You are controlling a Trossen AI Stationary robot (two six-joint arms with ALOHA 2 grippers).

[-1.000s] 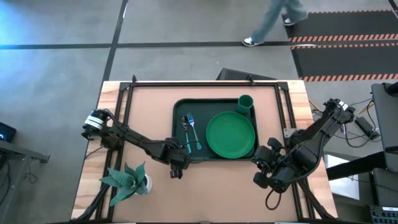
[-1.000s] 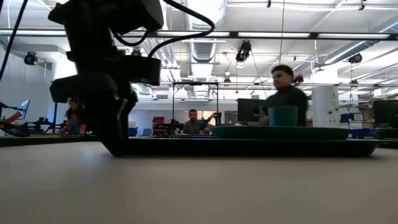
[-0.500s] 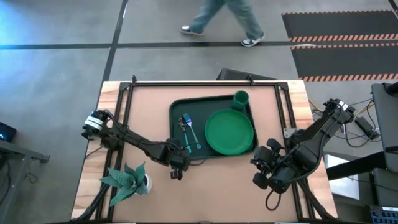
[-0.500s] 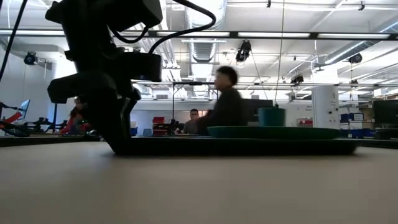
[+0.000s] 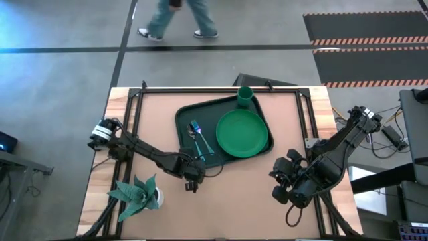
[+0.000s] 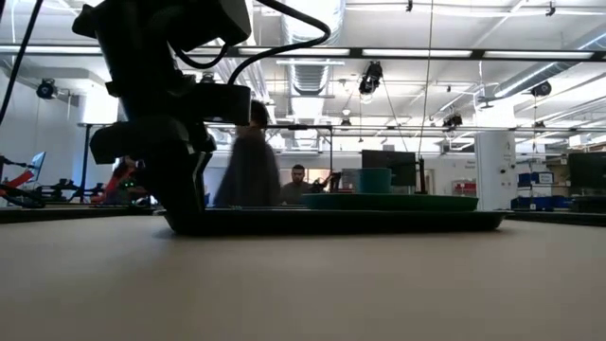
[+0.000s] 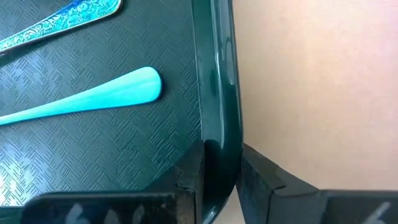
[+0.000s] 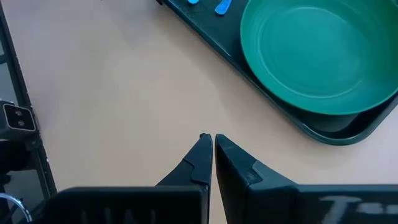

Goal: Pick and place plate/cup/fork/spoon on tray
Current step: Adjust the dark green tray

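Note:
The dark green tray (image 5: 190, 110) lies askew on the table. On it lie the bright green plate (image 5: 241, 132), the green cup (image 5: 245, 96) in its far corner, and the fork and spoon (image 5: 199, 138) side by side; I cannot tell these two apart. Their light blue handle ends (image 7: 124, 90) point toward my left gripper (image 5: 196, 165), which is shut on the tray's near rim. My right gripper (image 5: 283, 178) is shut on nothing, over bare table off the tray's near right corner (image 8: 339, 134). My left gripper pinches the tray's raised rim (image 7: 219, 134) on its near side, close to the near left corner. One finger (image 7: 189, 177) is inside the tray and the other (image 7: 261, 180) outside it. The fingers point down and lie across the rim. The tray's bottom rests on the table (image 6: 350, 227).
A white pot with a green leafy plant (image 5: 137, 194) stands at the table's near left, close to my left arm. A black frame (image 5: 221, 88) runs along the table's far and side edges. A person (image 5: 177, 17) walks past beyond the far edge. Bare tabletop lies near the front.
My left gripper has shut on the tray's near rim. The tray has turned on the table about the held corner: its far end, with the cup, has swung toward the table's left and far edges, and the plate, fork and spoon have gone with it.

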